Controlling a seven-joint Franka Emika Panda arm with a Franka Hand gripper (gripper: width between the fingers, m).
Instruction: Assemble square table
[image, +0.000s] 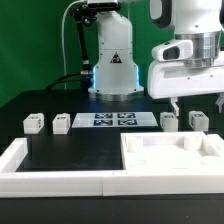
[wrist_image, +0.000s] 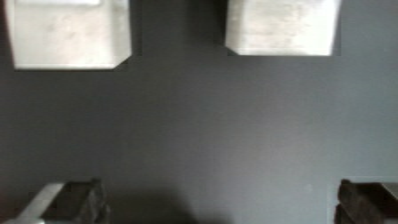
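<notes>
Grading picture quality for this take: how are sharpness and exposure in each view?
Exterior view: coarse but readable; the white square table washes out, detail faint; blue glow at the arm's base. Wrist view: soft throughout; the leg blocks have fuzzy edges, the tool shows only dark, blurred fingertips.

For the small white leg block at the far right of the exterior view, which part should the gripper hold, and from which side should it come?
Likely best: hold the leg block by its two flat upright sides, coming straight down from above. It stands alone on the black surface, apart from its neighbour, and the open gripper hangs over that end.
</notes>
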